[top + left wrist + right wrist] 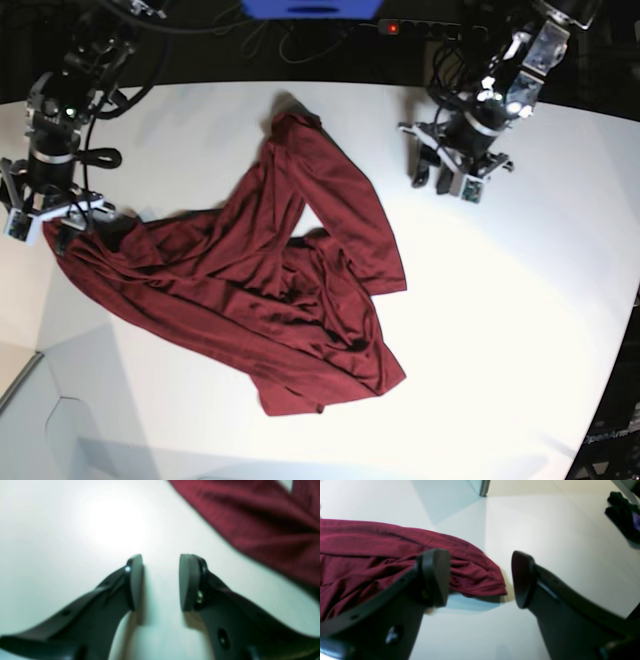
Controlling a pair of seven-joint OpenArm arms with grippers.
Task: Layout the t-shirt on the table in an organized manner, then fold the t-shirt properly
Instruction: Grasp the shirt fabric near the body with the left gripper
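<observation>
Left hand narrow, empty | right hand wide, empty | t-shirt crumpled

Base view: blue flat rect. panel and black power strip w/ red lit switch, far side, beyond left jaws; loose black cables adj. Right wrist view: black crumpled lump w/ purple patch, well ahead of right jaws, off to one side; grey upright post, far ahead.

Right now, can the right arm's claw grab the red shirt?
Not yet. The right gripper is open but still too high to close on the t-shirt, with nothing in the way.
</observation>
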